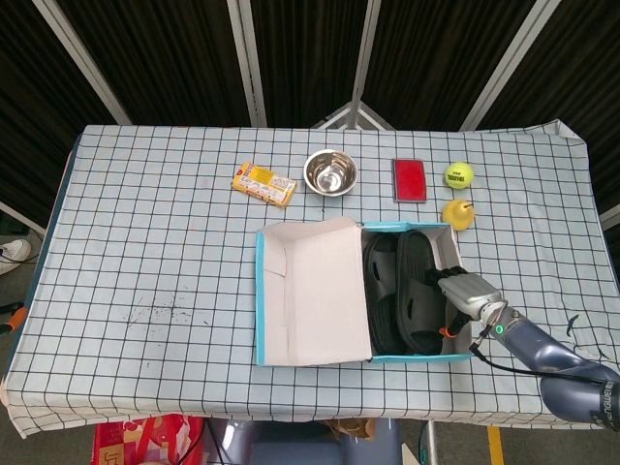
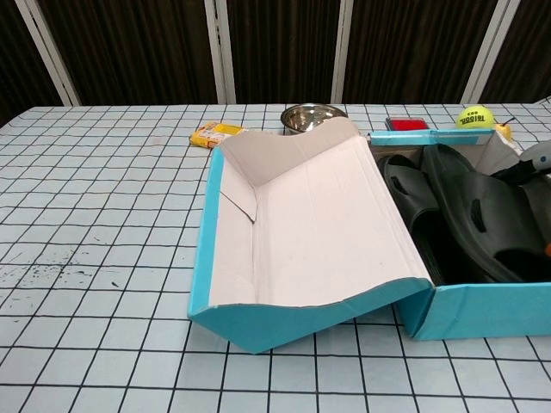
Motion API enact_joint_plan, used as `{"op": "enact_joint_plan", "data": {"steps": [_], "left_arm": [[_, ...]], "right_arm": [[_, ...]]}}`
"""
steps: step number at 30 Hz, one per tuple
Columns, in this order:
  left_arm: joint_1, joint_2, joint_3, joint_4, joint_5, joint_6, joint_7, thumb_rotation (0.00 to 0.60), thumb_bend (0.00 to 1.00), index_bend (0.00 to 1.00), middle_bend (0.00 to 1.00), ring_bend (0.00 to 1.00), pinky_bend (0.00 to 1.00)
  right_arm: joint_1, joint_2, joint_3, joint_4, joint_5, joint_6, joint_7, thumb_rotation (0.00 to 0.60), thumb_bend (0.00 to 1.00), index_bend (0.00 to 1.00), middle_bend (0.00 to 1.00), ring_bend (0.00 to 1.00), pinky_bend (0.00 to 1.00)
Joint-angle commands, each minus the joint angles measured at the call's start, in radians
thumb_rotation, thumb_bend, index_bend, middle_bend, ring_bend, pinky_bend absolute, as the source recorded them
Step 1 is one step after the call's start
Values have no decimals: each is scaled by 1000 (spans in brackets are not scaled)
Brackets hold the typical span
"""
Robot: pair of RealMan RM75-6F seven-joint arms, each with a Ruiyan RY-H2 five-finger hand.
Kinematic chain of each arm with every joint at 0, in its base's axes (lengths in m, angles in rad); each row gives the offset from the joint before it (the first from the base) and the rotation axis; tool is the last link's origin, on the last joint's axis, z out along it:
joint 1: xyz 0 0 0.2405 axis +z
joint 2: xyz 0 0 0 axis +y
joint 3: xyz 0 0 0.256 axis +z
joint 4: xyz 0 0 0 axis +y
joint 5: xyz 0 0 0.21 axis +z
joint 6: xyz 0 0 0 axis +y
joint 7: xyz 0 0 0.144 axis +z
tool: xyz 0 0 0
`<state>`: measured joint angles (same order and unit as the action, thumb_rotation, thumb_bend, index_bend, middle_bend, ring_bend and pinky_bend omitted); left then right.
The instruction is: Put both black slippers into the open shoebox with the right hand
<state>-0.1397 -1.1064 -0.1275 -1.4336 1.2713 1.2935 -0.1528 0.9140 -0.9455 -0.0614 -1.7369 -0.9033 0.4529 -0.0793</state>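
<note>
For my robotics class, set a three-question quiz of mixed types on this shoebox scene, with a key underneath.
1. True or false: both black slippers lie inside the shoebox.
2. Multiple choice: which thing lies nearest the yellow tennis ball? A) steel bowl B) snack packet C) small yellow fruit-like object
3. Fill in: the right hand is at the box's ____ wall, as the head view shows it.

Key: 1 true; 2 C; 3 right.
</note>
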Motion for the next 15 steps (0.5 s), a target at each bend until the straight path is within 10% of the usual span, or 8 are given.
{"op": "enact_joint_plan", "data": {"steps": [1, 15], "left_arm": [[1, 1, 0, 1, 0, 1, -2, 600, 335, 27, 0, 0, 71], [0, 2, 1, 1, 3, -1, -9, 600, 335, 27, 0, 0, 71]], "right_arm": [[5, 0, -5, -8, 13, 11, -7, 600, 256, 0, 0, 0, 0], [10, 63, -19, -72, 27, 31, -22, 600, 244, 0, 0, 0, 0]]}}
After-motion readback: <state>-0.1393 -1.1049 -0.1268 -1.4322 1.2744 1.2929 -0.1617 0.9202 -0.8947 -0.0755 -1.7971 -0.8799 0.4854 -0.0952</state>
